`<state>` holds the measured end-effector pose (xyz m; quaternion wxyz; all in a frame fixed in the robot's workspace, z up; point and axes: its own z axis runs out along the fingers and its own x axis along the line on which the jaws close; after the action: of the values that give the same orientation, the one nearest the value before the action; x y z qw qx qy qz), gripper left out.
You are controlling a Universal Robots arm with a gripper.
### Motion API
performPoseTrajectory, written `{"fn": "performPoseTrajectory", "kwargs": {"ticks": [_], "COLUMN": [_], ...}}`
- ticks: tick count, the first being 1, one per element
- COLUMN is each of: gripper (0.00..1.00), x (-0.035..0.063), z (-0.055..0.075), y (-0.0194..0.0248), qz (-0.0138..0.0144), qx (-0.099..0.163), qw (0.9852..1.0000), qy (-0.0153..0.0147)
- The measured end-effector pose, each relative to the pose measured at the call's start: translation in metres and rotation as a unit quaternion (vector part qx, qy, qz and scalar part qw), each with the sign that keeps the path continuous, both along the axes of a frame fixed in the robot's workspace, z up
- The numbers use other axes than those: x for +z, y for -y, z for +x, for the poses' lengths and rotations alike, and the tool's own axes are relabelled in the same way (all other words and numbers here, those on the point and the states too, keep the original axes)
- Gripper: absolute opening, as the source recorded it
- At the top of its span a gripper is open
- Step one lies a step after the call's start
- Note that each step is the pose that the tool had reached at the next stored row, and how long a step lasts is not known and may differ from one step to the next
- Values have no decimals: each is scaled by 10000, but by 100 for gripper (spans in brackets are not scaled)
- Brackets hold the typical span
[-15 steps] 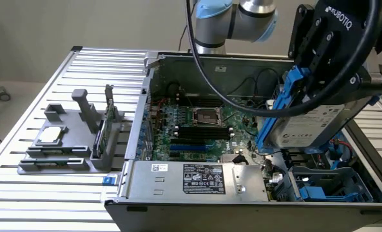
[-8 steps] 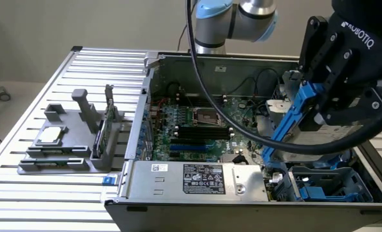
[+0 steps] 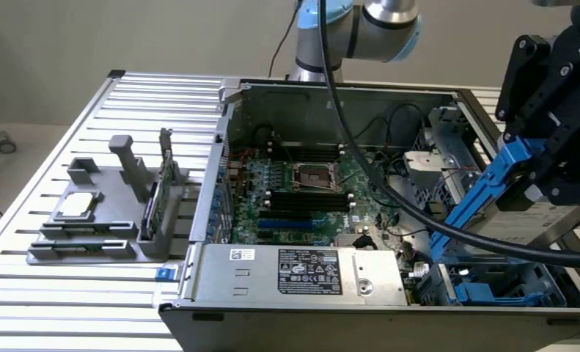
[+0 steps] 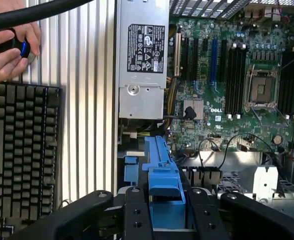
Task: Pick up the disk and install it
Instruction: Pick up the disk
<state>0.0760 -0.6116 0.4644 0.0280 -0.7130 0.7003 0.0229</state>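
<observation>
The gripper is clenched on the disk by its blue carrier rail, holding it tilted over the drive bay of the open computer case, seemingly angled for sliding in.

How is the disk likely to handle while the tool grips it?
The disk looks rigid, so it probably won't flex. Held near one end by the tool, its hanging length may tend to pivot. The smooth blue plastic rails could slip.
</observation>
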Motion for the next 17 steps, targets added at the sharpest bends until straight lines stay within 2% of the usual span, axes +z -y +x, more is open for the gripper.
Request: {"fn": "performPoseTrajectory", "kwargs": {"ticks": [5,17], "gripper": [33,33], "x": [-29,-96], "z": [159,215], "y": [6,-14], "qz": [-1,-2], "qx": [1,47], "qw": [10000,10000], "qy": [6,45]}}
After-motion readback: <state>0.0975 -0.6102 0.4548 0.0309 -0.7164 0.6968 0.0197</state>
